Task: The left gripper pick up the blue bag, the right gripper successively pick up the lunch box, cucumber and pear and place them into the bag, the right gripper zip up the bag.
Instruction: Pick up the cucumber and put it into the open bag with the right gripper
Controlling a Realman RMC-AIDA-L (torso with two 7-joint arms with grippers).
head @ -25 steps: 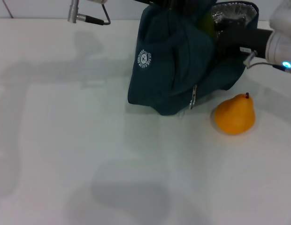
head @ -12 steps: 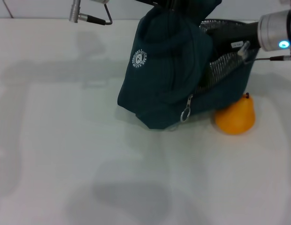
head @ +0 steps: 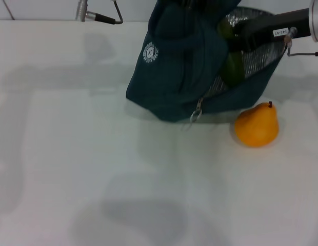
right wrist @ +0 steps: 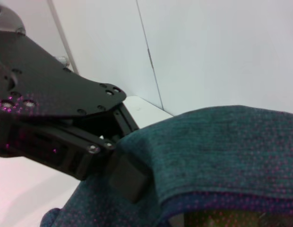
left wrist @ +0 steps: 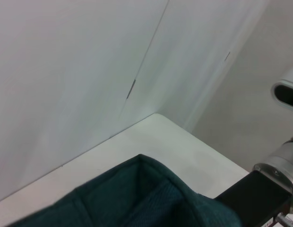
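The blue bag [head: 182, 66] hangs tilted, its lower edge near the white table, its foil-lined mouth facing right. My left gripper [right wrist: 122, 158] is shut on the bag's top fabric edge, seen close in the right wrist view. My right arm [head: 266, 28] reaches from the right into the bag's mouth, and its gripper end is hidden inside. The green cucumber [head: 232, 69] shows in the opening, just below that arm. The orange pear [head: 257, 126] stands on the table by the bag's lower right corner, slightly apart from it. The lunch box is out of view.
The ring zipper pull [head: 195, 114] dangles at the bag's front bottom. A silver cylinder with a black cable loop [head: 82, 10] hangs at the back left. White table [head: 97, 169] stretches in front and to the left. A white wall stands behind.
The bag swung left and tilted, opening its mouth rightward and moving off the pear. My right arm rose and now lies higher in the opening. The pear stayed put.
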